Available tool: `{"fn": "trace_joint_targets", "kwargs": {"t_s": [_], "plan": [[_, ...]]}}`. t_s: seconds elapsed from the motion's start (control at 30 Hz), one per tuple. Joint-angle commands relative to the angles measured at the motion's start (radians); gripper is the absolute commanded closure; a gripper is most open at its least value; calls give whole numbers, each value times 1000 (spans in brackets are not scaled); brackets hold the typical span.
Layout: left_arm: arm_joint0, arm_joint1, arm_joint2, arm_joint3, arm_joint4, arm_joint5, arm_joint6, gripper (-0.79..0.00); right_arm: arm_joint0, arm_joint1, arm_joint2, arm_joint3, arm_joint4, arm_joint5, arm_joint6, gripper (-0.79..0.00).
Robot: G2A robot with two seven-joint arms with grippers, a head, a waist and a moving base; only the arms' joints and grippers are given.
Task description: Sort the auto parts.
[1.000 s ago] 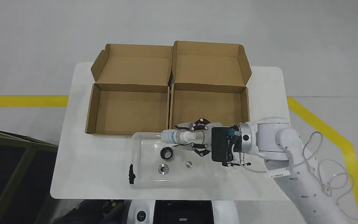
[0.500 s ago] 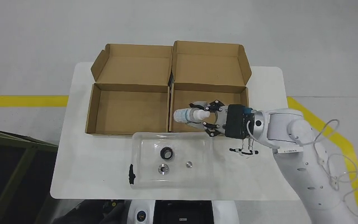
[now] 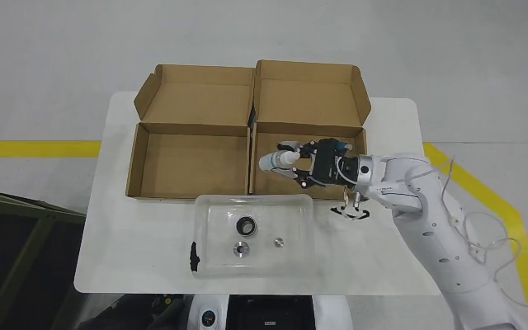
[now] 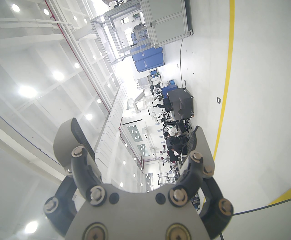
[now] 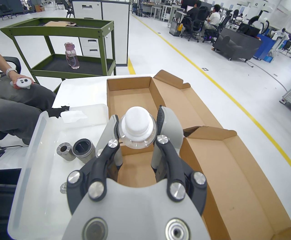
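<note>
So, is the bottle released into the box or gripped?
Gripped: the right gripper is shut on the bottle, holding it sideways over the cardboard box.

Bright even overhead light, ceiling lamps [image 4: 25, 91] glaring, soft shadows, wrist views bent at edges

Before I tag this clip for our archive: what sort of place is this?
Probably a large industrial robotics lab or factory hall. The clues are the yellow floor line, a green metal cart, rows of workstations, and panelled machine enclosures under a high, lamp-studded ceiling.
</note>
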Motion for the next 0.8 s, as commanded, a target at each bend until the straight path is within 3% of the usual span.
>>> {"fn": "trace_joint_targets", "kwargs": {"t_s": [0.0,0.77], "plan": [[0,0,0,0,0,0,0,-785,20,-4,-15,31,1,8,6,0],[0,0,0,0,0,0,0,-785,248,-86,-246,376,6,146,100,0]]}}
